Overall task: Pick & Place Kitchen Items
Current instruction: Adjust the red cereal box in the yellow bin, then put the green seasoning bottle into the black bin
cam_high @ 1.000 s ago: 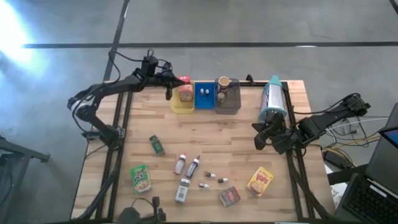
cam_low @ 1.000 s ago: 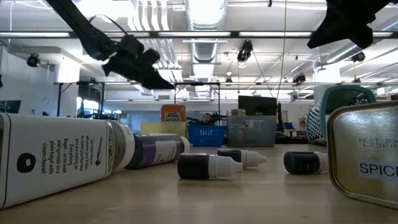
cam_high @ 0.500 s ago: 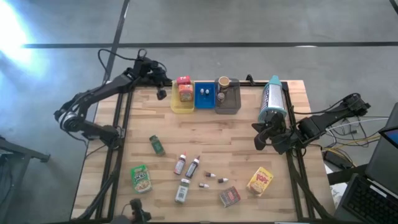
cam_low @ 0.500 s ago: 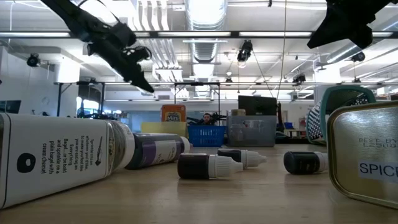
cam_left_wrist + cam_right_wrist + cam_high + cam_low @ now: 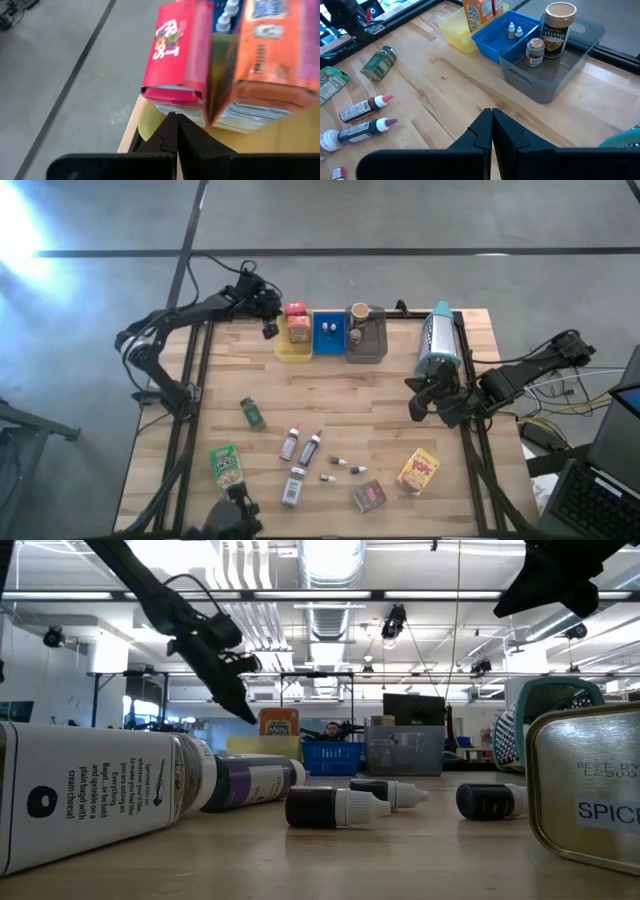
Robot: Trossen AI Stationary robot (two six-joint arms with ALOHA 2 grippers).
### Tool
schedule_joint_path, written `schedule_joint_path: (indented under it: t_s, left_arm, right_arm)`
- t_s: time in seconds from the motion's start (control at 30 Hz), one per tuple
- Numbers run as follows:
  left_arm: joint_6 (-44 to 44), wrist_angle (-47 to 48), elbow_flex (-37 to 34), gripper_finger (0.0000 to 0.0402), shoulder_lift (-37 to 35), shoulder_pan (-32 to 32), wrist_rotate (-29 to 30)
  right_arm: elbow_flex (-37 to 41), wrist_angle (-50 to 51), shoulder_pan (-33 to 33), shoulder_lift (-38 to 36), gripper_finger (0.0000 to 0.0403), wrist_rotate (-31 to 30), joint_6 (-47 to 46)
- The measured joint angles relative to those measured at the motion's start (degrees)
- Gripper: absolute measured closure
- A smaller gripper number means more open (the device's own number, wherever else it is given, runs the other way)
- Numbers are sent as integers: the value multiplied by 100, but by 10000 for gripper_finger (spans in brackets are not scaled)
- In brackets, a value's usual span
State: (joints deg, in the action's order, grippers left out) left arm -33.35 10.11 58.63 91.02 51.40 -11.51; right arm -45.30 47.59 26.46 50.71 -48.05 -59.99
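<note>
Looking across the table from the left, the left gripper (image 5: 268, 329) hangs clamped shut and empty by the far left corner, just beside the yellow tray (image 5: 283, 351) that holds a red cereal box (image 5: 175, 50) and an orange box (image 5: 272, 55). Both are thin card, probably light and easy to dent, so I'd pinch them across the narrow sides near the top.

Nearer the front lies a green cereal box, light and easy to dent I'd guess; take it by its narrow sides. The small green jar (image 5: 252, 413) lies on its side and may roll, so close across its body. The slim bottles (image 5: 301, 447) and tiny vials (image 5: 345, 470) lie flat mid-table, slick-looking and round; grip them across the middle, not the caps.

Further right, the blue tray (image 5: 327, 337) has two vials and the grey tray (image 5: 368, 346) a brown jar and a smaller jar. The yellow cereal box (image 5: 419, 471) sits front right.

The right gripper (image 5: 418, 406) waits at the right edge, fingers pressed together, holding nothing.
</note>
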Motion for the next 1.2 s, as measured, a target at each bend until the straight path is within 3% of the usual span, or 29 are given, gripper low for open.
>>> schedule_joint_path:
  t_s: [0.27,0.5,0.63,0.93,1.2]
  left_arm:
    - [40,-172,127,401,308,-1,-560]
    - [-79,226,111,401,109,2,745]
    - [112,549,114,401,-305,-4,947]
    - [736,1040,109,401,-1884,-271,-696]
    - [1382,1031,109,395,-3064,-934,-803]
  right_arm:
    - [22,-6,0,1,394,-2,2]
    - [57,-4,2,1,394,29,-61]
    - [59,-4,0,1,394,31,-17]
    - [59,-23,2,1,394,30,-4]
    - [59,-35,2,1,394,-98,-1]
